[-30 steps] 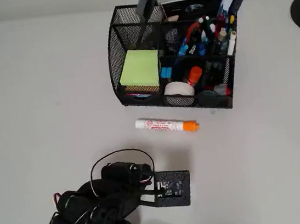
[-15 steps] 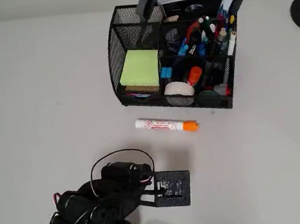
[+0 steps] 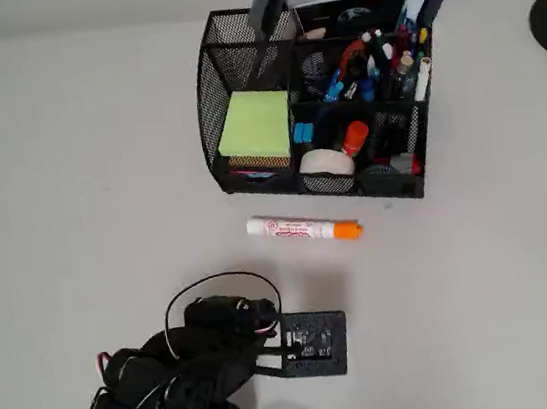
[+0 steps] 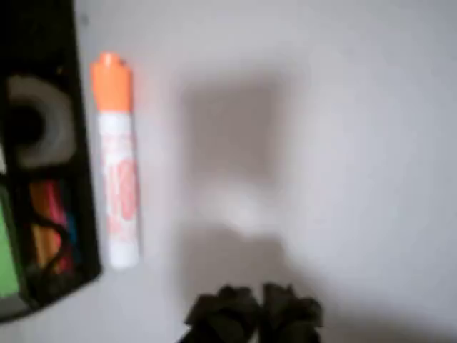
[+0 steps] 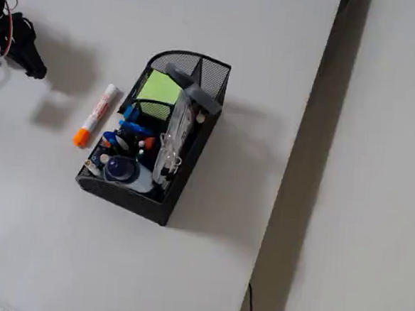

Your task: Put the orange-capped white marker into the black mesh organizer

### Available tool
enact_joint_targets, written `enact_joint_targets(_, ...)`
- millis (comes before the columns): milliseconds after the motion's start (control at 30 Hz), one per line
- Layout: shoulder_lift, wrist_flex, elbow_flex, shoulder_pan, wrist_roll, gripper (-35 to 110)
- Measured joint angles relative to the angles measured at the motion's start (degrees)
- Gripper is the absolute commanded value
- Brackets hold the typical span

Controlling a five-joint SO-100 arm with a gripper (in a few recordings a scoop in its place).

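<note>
Overhead, marker: the marker (image 3: 303,229) lies flat on the counter (image 3: 77,170) just in front of the organizer (image 3: 312,98), parallel to its front wall, cap toward the right of the picture.
Overhead, tool: the arm sits well apart from the marker, on the side away from the organizer; the tool itself is hidden under the wrist, so I cannot tell its opening here.
Wrist, tool: the tool (image 4: 251,313) shows as two dark tips, blurred, close together or touching, with nothing between them.
Wrist, marker: the marker (image 4: 118,186) lies alongside the organizer (image 4: 43,143), off to the left of the tips and not lined up with them.
Fixed, layout: the marker (image 5: 96,115) rests beside the organizer (image 5: 159,131); the tool (image 5: 26,54) hangs near the picture's left edge, apart from both.
Risk, grasp: a round barrel may roll away if one tip meets it first.
Risk, clearance: the narrow gap to the organizer may leave little room for a tip on that side; a nudge could shove the marker against the mesh.
Risk, drop-in: the compartments look crowded, so the marker could catch on pens and tip out.
</note>
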Motion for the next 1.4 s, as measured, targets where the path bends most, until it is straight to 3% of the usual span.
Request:
enact_joint_targets(433,-2.5,-10.5,2.1,-0.3,-9.0,20)
enact_joint_targets(633,-27.9,-18.9,-9.3,0.6,-3.4,20)
enact_joint_targets(933,-67.7,-20.2,-35.0,0.4,4.1,19)
enact_joint_targets(1400,-91.8,-21.0,-51.2,-0.8,6.3,19)
